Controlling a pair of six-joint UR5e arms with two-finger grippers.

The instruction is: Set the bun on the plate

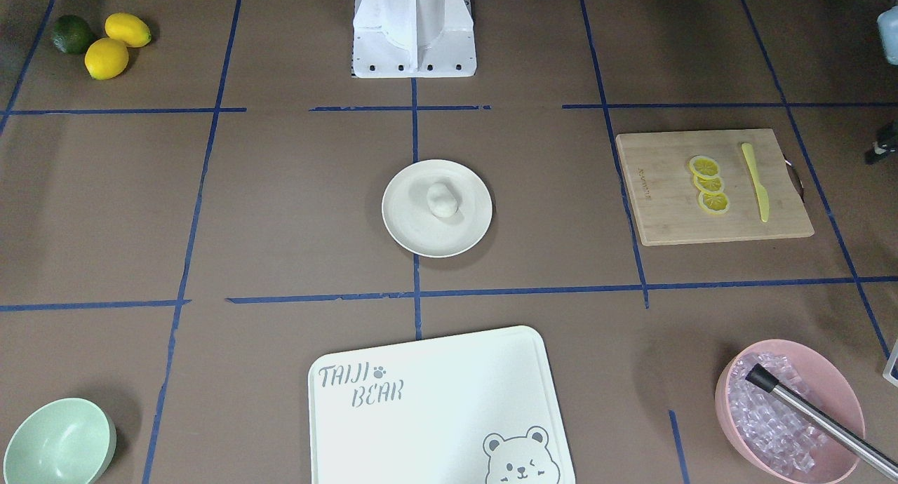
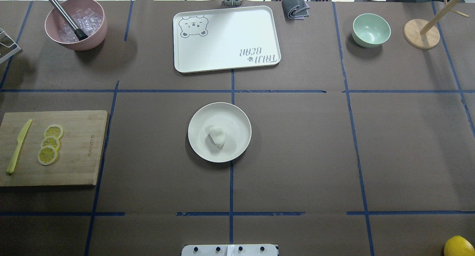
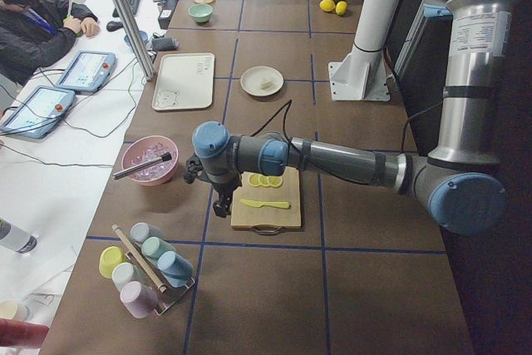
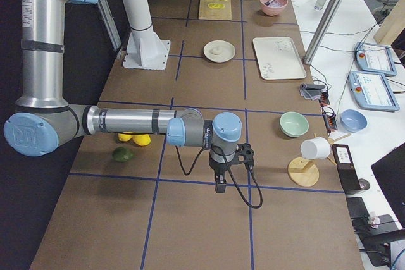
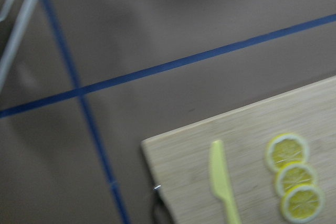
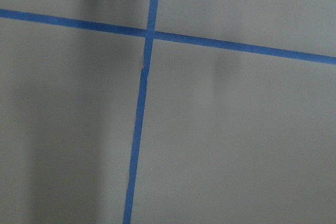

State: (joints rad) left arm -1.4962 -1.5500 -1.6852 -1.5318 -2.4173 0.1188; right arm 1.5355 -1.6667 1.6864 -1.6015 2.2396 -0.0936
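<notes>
Nearest, the left gripper [image 3: 223,205] hangs above the worktop [image 2: 297,156] just beside the bamboo cutting board [image 3: 278,215], and the right gripper [image 4: 219,184] over bare paper. Both show only from the side cameras, and both are wide open; we make out nothing held. Mid-table, the bun [image 2: 216,135] rests on the plate [image 2: 237,118], near centre, slightly toward 7 o'clock from overhead. We judge placement complete: keep both arms well apart from the plate, with no further contact. At 12 o'clock beyond lies the bear-printed board [image 2: 226,40].
</notes>
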